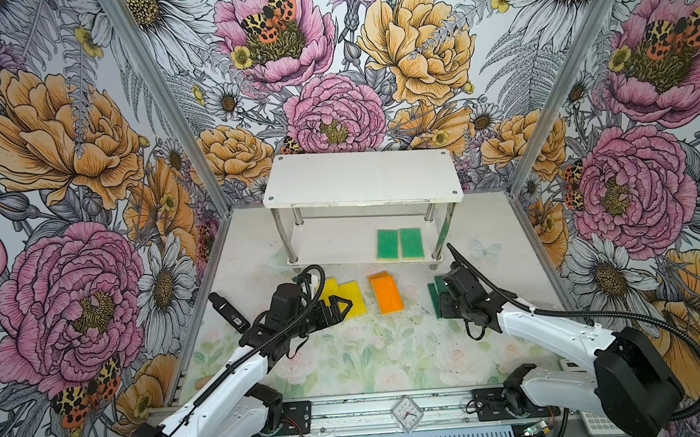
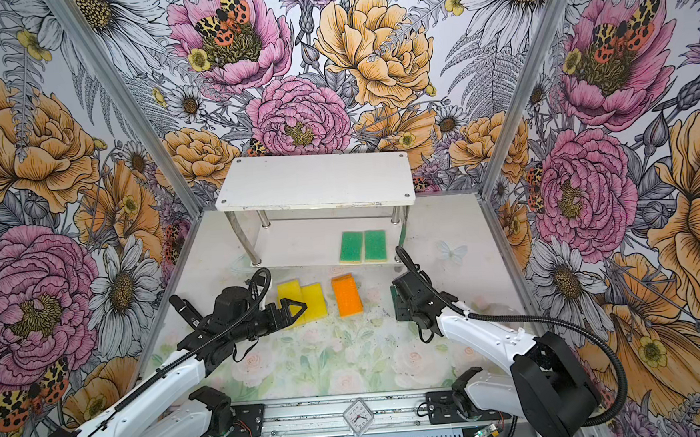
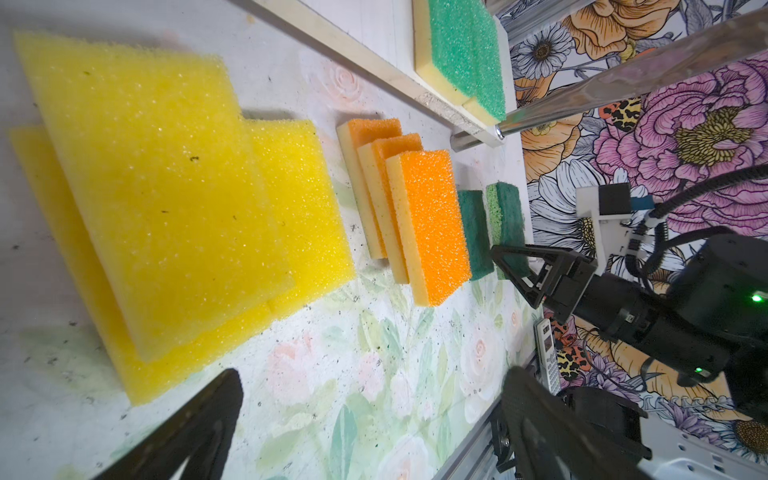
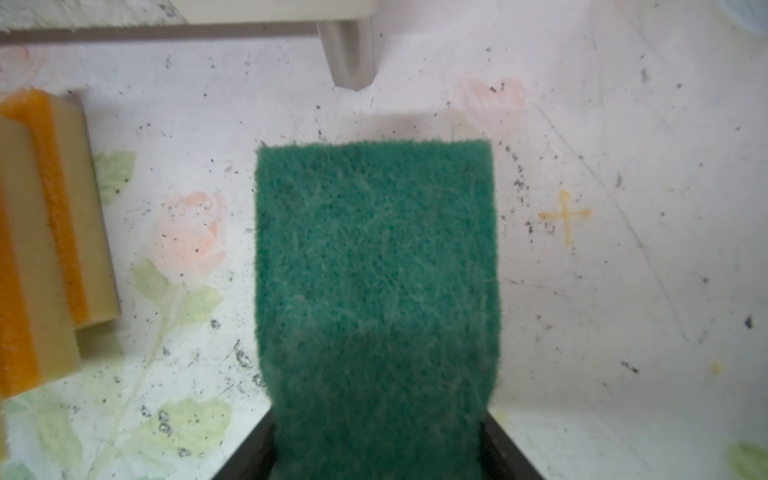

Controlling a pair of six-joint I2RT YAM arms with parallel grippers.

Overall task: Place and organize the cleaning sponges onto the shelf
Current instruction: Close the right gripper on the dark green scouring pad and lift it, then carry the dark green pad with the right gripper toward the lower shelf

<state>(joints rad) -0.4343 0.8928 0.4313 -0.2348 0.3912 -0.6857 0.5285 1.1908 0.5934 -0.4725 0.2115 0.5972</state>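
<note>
Jaws, right gripper (image 4: 380,451): closing on the two long edges of a dark green sponge (image 4: 374,270), low over the counter (image 4: 623,291), near the right front leg of the shelf (image 1: 362,177).
Jaws, left gripper (image 1: 339,307): released, spread wide, at the near edge of the yellow sponges (image 1: 347,296).

Writing and marks: small clock (image 1: 407,413) on the front rail, numerals too small to read; white keypad device (image 1: 598,423) at the front right, keys unreadable; yellow hand-drawn cross (image 4: 565,216) on the counter beside the sponge between the right jaws.

Sponges:
- Two green sponges (image 1: 400,243), pale underlayer, side by side and touching at the right end of the shelf's lower board. Top board bare.
- Yellow sponges overlapped in a loose stack.
- Three orange sponges (image 3: 419,224) overlapped stepwise, pale underlayers showing, between yellow and dark green.
- Second dark green sponge (image 3: 476,232) on the orange side of the one between the right jaws.

Surface: counter printed with pale roses and leaves, peppered with dark specks and scuffs.

Room: walls (image 1: 66,162) papered with large peonies, daisies and spotted moths; aluminium posts (image 1: 166,106) at the corners.
</note>
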